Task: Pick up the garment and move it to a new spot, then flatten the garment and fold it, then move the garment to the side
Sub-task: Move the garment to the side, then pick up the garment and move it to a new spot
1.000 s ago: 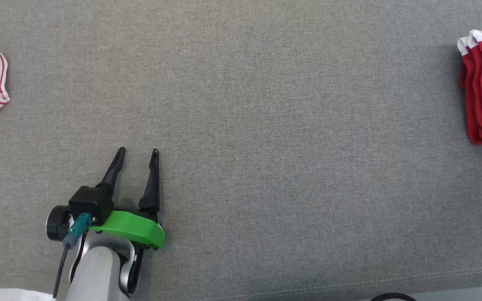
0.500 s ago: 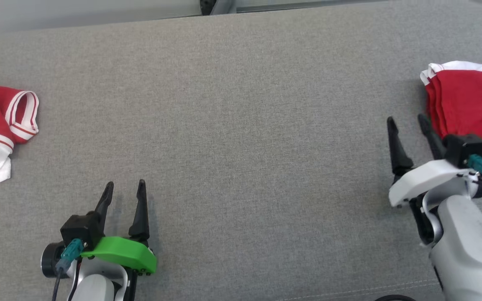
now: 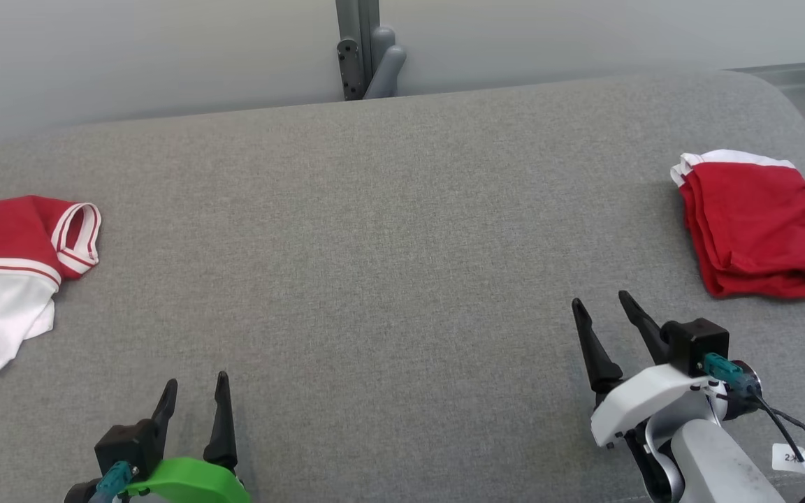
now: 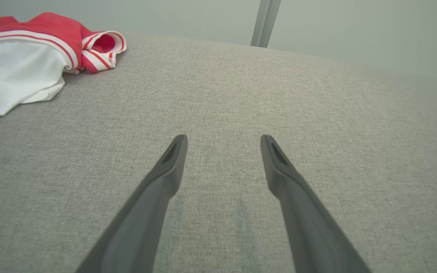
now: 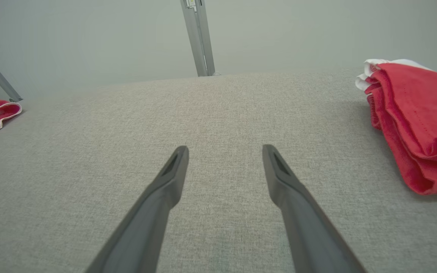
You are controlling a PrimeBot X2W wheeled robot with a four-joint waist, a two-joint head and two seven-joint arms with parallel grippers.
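A crumpled red and white garment lies at the left edge of the grey cushion; the left wrist view has this garment at its upper left. A folded red garment with a white edge rests at the far right, and the right wrist view shows that garment to the right of the fingers. My left gripper hovers open near the front left, with nothing between its fingers. My right gripper is open at the front right, left of and nearer than the folded garment, and it holds nothing.
A grey metal post stands behind the cushion's back edge against a pale wall. The cushion rounds off at its far right corner. A black cable with a white tag hangs from my right wrist.
The head camera has tilted up, so the back edge, wall and post come into the picture. My right gripper has entered the view. Both grippers stay open and both garments lie still.
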